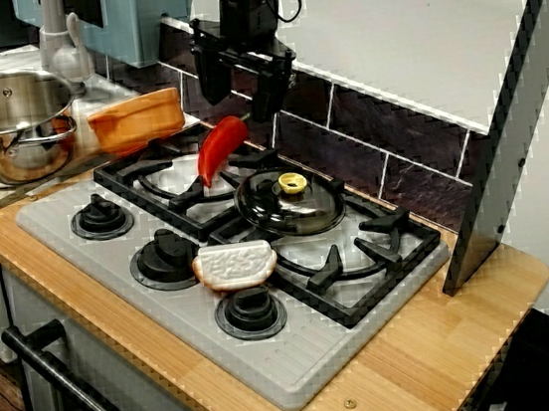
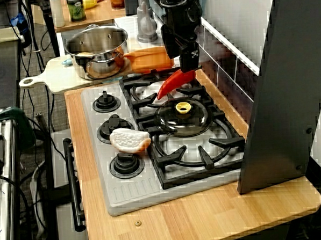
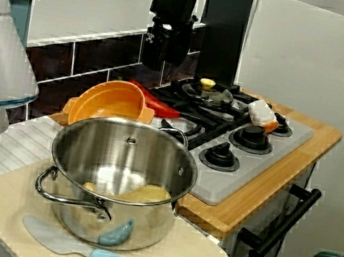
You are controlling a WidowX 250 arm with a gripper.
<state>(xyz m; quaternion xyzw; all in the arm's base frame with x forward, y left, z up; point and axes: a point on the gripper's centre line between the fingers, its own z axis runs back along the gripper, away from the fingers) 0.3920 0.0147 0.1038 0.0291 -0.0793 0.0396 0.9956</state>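
- View from the hob's front corner: the tool (image 1: 241, 94) hangs above the rear burner, its two fingers spread apart with nothing between them. The toy red pepper (image 1: 219, 147) lies below it on the black grate (image 1: 351, 301), between the orange bowl (image 1: 139, 120) and the glass lid (image 1: 289, 204). The pepper is probably hollow plastic: light, stiff, and glossy enough to slip. Its thick middle looks a surer hold than the tapered tip.
- Higher view along the hob: the pepper (image 2: 174, 81) lies slantwise, thick end toward the tiled wall (image 2: 222, 57), directly under the tool (image 2: 187, 62). The wall stands close behind, so there is little room rearward. Open room lies forward, over the knobs (image 2: 125, 164) and the toy bread slice (image 2: 129, 139).
- View over the steel pot (image 3: 124, 160): a plain gap separates the tool (image 3: 163, 61) from the pepper (image 3: 161, 105). The pepper sits just beside the bowl's rim; whether they touch cannot be told. That rim crowds one side, while the gaps between grate bars should admit fingertips alongside the pepper.
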